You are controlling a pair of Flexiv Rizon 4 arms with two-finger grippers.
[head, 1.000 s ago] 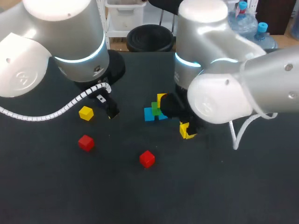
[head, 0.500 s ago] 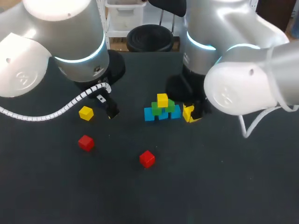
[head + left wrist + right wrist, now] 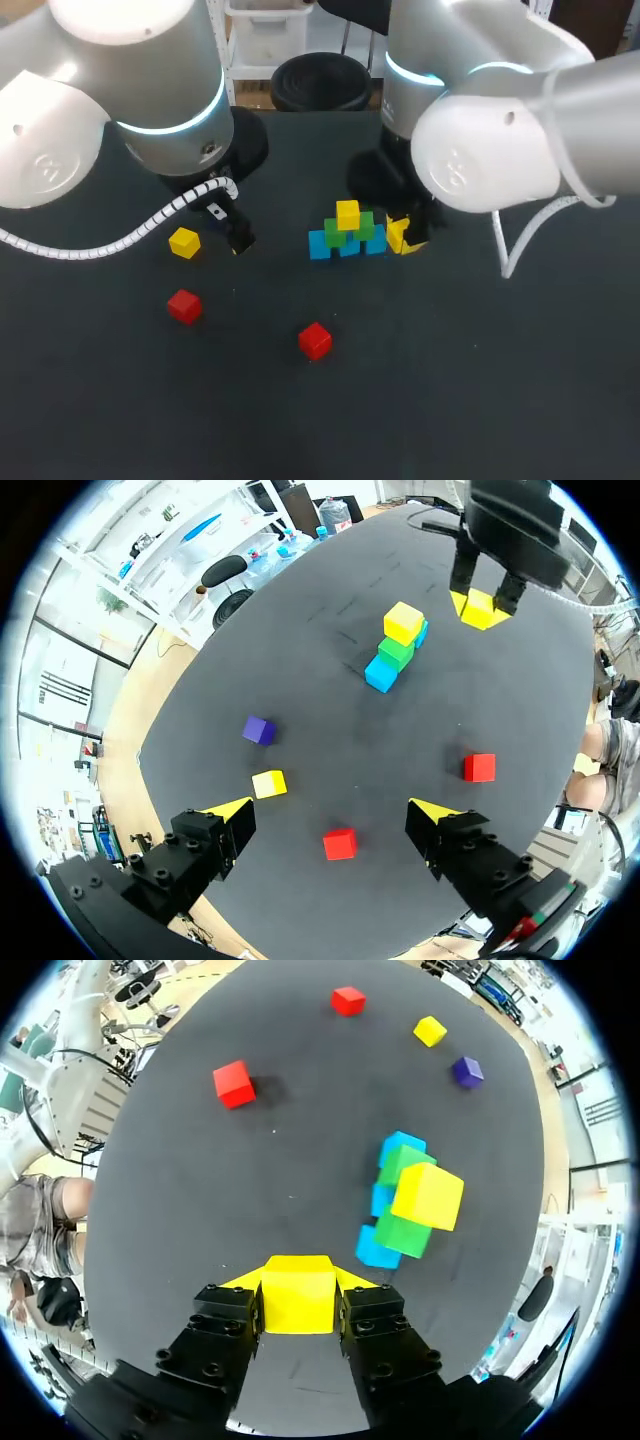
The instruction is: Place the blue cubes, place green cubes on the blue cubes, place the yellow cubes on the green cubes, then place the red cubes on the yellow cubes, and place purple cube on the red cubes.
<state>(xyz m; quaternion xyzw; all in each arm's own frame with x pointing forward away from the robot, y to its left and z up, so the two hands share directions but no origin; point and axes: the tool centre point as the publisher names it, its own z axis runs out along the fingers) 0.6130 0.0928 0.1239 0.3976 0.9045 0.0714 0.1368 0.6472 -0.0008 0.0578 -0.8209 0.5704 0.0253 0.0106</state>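
A stack stands mid-table: blue cubes [image 3: 322, 245] at the base, green cubes [image 3: 364, 228] on them, and one yellow cube [image 3: 347, 214] on top. My right gripper [image 3: 405, 238] hangs just right of the stack, shut on a second yellow cube [image 3: 298, 1295]. A loose yellow cube [image 3: 184, 242] and two red cubes [image 3: 184, 306] [image 3: 315, 340] lie on the table. My left gripper [image 3: 330, 815] is open and empty, high over the left side. The purple cube [image 3: 258, 730] lies near the loose yellow one; my left arm hides it in the head view.
The dark table [image 3: 480, 380] carries only these cubes. The white cable [image 3: 140, 232] of my left arm hangs over the table's left part.
My right arm has carried the yellow cube from the stack's front right back to its right side, uncovering the stack. The left arm and the loose cubes have not moved.
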